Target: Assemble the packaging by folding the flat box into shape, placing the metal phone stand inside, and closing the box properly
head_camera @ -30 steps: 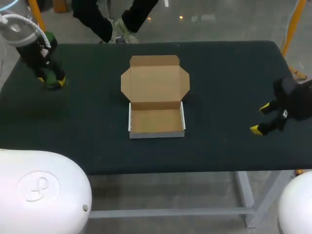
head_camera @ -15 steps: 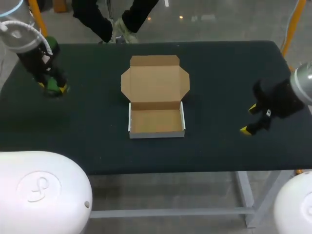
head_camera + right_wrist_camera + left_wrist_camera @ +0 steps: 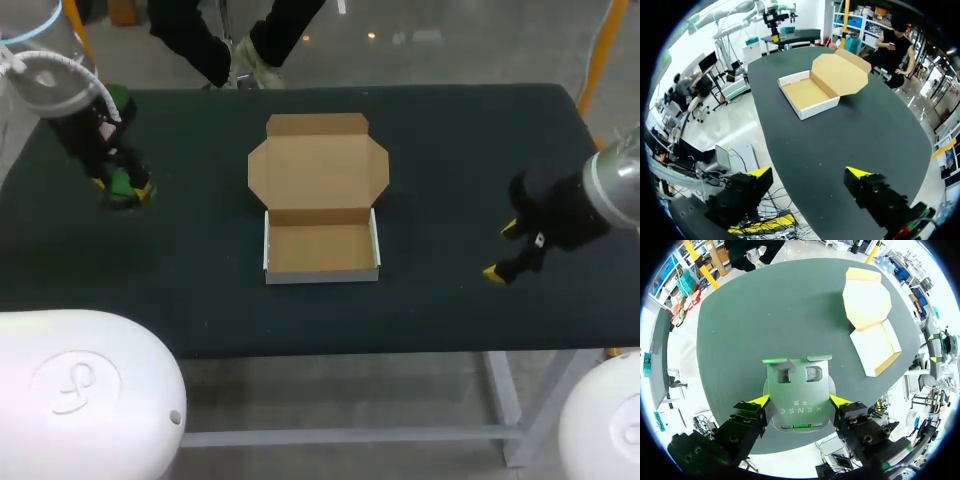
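One open box (image 3: 320, 248), left jaws gripping stand (image 3: 797, 400), right jaws apart

Shaped cardboard box (image 3: 321, 205), lid open flat behind its tray, frame centre. Greyish metal phone stand (image 3: 797, 392) clamped in left hand (image 3: 799, 401), upper left, seemingly above the tabletop (image 3: 200, 260).

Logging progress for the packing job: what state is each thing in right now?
box: folded into shape, lid open, empty.
stand: held between the fingers, not in the box.
left gripper: shut on the stand.
right gripper: open, empty.
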